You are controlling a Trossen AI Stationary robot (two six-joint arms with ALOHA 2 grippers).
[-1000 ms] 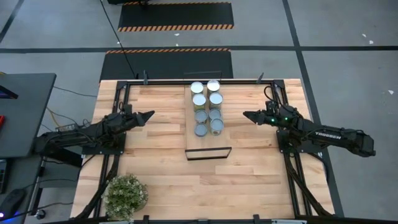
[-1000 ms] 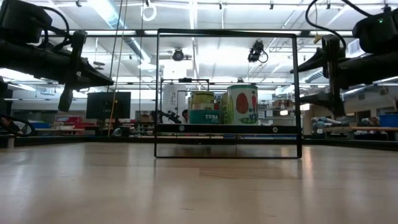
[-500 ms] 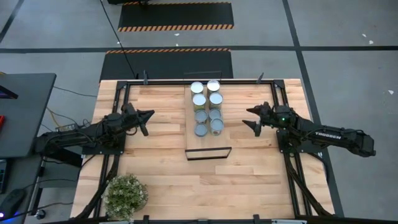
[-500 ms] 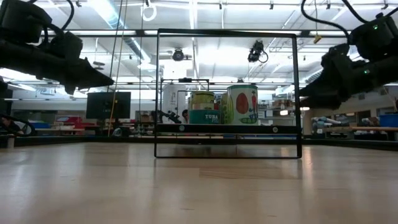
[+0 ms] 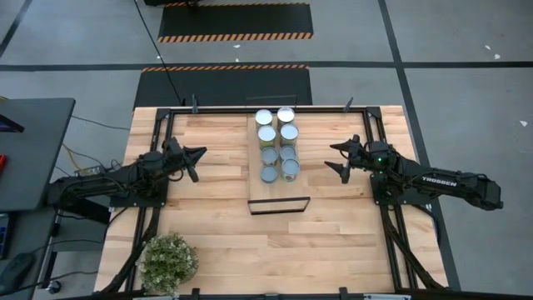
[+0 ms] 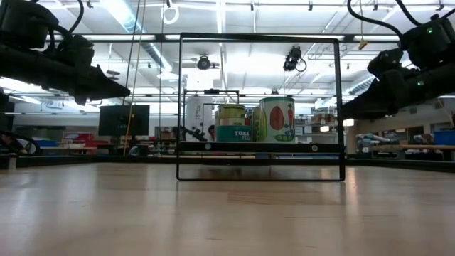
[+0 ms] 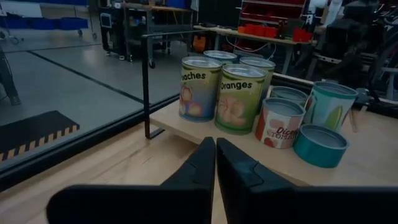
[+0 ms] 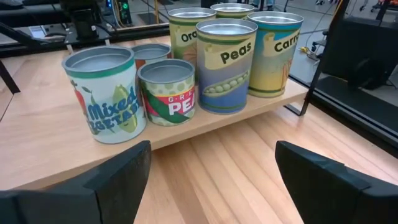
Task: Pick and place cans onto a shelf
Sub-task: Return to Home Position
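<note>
Several cans stand upright in two rows on the light-wood shelf, toward its far end. The shelf's black frame stands at its near end. In the low view several cans show through the frame. My left gripper is shut and empty, left of the shelf, pointing at the cans; it shows in its wrist view. My right gripper is open and empty, right of the shelf, facing the cans; it shows in its wrist view.
A bushy potted plant stands at the table's near left corner. Black rails run along both table sides under the arms. Bare tabletop lies between each gripper and the shelf. A dark desk stands off the left edge.
Both grippers have rolled about a quarter turn at the wrist, staying at about the same places beside the shelf. The right gripper's open fingers, stacked one above the other before, now lie side by side. The cans and shelf have not moved.
</note>
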